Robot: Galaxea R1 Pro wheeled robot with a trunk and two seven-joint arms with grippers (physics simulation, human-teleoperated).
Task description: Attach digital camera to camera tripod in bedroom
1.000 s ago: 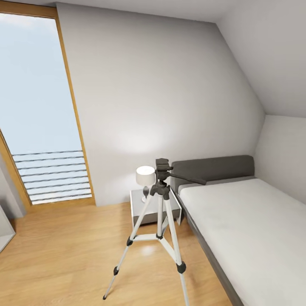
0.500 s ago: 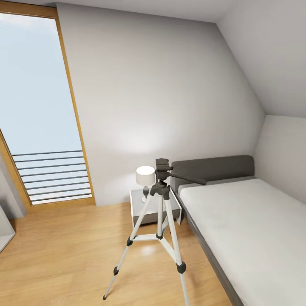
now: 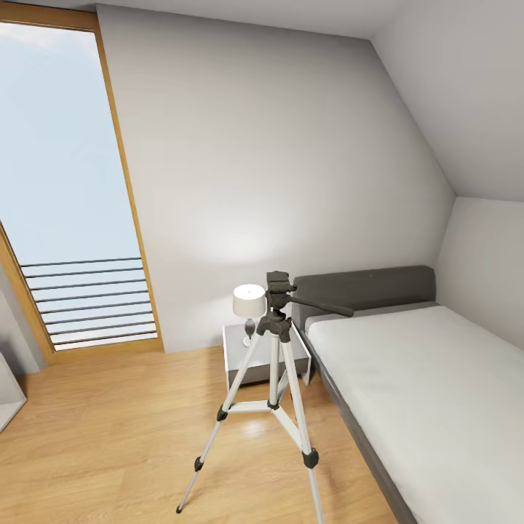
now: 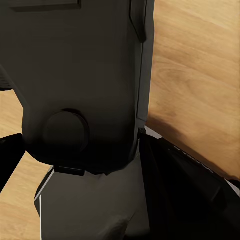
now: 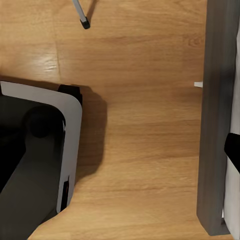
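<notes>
Camera tripod (image 3: 273,378): silver-white legs, black head, long handle; left gripper's state indiscernible.

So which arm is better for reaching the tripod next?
Probably the left. The right wrist camera sees a foot of the camera tripod on the wood floor near the bed frame, while the left wrist camera mostly shows something dark, and the left gripper's state is indiscernible.
</notes>
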